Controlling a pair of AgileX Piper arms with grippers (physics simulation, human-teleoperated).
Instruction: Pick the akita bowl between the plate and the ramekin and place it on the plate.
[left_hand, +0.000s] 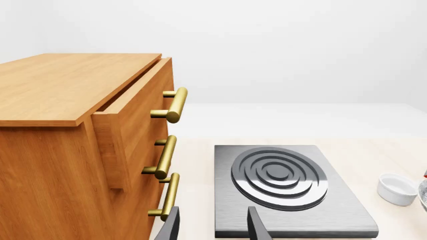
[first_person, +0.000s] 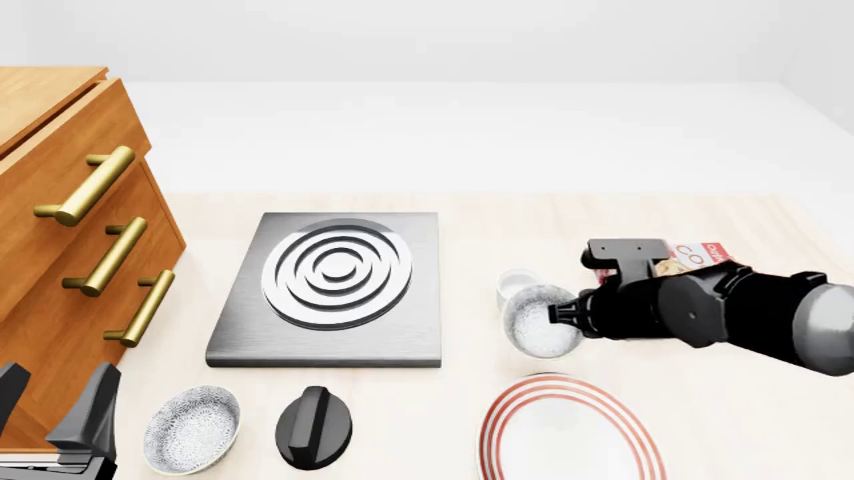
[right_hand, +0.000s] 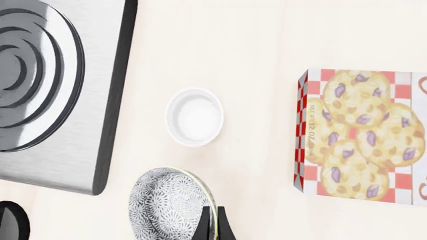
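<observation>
The akita bowl (first_person: 538, 321) hangs tilted on its side above the table, between the ramekin (first_person: 513, 285) and the plate (first_person: 571, 432). My right gripper (first_person: 571, 312) is shut on its rim. In the right wrist view the speckled bowl (right_hand: 167, 204) sits edge-on in the closed right gripper (right_hand: 213, 226), with the white ramekin (right_hand: 194, 117) beyond it. The plate, with red rings, lies at the front edge just below the bowl. My left gripper (first_person: 51, 408) stands open and holds nothing at the front left, far from the bowl; its dark fingers (left_hand: 257, 226) show in the left wrist view.
A steel burner slab (first_person: 334, 288) lies mid-table. A wooden drawer cabinet (first_person: 60, 215) with brass handles stands at the left. A second speckled bowl (first_person: 191, 429) and a black knob (first_person: 314, 427) sit at the front left. A cookie box (right_hand: 363, 136) lies beyond the right arm.
</observation>
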